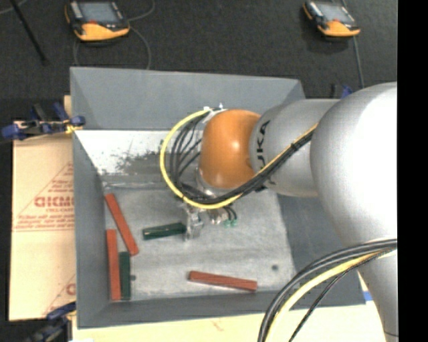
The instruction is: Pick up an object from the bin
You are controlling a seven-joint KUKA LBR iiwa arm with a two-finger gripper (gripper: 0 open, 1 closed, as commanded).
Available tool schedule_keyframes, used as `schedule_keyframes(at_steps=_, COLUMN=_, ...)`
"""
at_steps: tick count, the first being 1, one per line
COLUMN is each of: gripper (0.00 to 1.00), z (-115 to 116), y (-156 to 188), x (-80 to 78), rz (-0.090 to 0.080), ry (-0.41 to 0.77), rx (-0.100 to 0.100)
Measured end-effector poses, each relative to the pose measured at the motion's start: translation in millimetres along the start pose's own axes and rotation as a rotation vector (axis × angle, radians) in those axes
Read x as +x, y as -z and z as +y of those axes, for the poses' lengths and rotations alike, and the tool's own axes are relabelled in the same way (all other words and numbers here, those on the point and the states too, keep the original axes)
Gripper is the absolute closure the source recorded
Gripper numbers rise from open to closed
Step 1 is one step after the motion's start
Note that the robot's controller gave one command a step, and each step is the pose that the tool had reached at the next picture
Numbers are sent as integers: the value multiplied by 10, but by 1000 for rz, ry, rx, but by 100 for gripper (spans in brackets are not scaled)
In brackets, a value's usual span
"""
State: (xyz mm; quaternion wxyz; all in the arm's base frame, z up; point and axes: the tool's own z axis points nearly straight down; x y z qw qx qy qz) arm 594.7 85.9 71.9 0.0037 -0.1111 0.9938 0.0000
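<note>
- A robotics lab.
- A silver KUKA arm (321, 153) with looped cables reaches into a grey metal bin (180, 83).
- Two orange handheld units (97, 19) lie on dark flooring (214, 40).

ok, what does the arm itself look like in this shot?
Silver-grey arm with fat, rounded links. A glossy orange dome cover sits at the wrist, with dark KUKA lettering on the silver ring beside it. A yellow cable and black cables loop round the wrist, and more run along the arm.
</note>
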Motion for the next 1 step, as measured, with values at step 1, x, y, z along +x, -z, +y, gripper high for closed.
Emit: schedule_keyframes(at_steps=1, gripper=100, z=105, y=1383, x=-139, rz=-6, ry=36, rx=1)
